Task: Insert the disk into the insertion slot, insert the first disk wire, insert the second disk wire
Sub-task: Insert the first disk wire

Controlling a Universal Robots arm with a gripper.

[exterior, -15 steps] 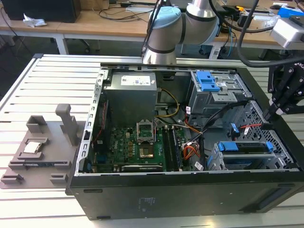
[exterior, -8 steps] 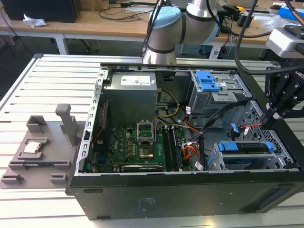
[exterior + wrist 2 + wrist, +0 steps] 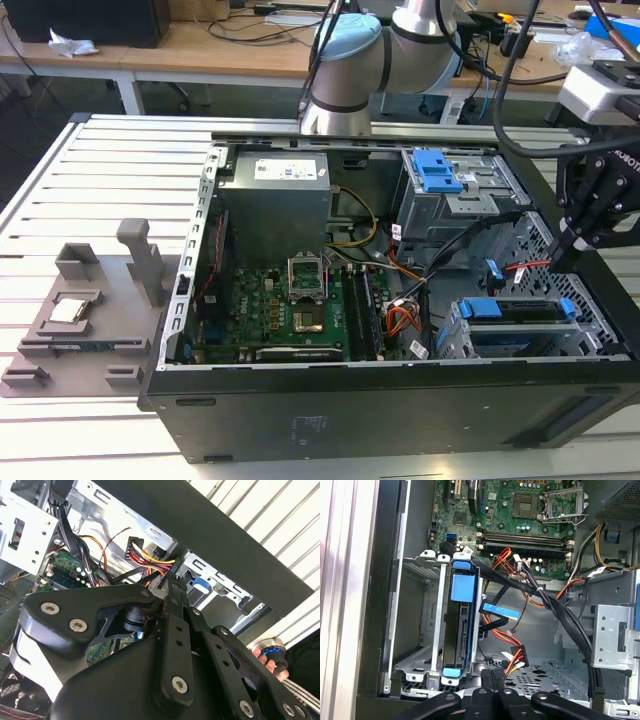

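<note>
Keeps black tool [image 3: 492,682] shut at red and yellow wires just beside perforated silver metal cage [image 3: 436,620] holding blue-framed flat metal disk [image 3: 461,587].

Open black PC case [image 3: 300,430] takes centre and lower right of the exterior view, sitting on the slatted metal counter [image 3: 80,180]. Inside it: green motherboard [image 3: 290,305] mid-frame, silver power supply [image 3: 275,195] just above, tall grey drive cage with blue latch [image 3: 450,190] upper right. Grey plastic fixture [image 3: 90,310] lies on the counter at left, just beside the case; wooden bench [image 3: 200,45] runs along the top edge.
</note>
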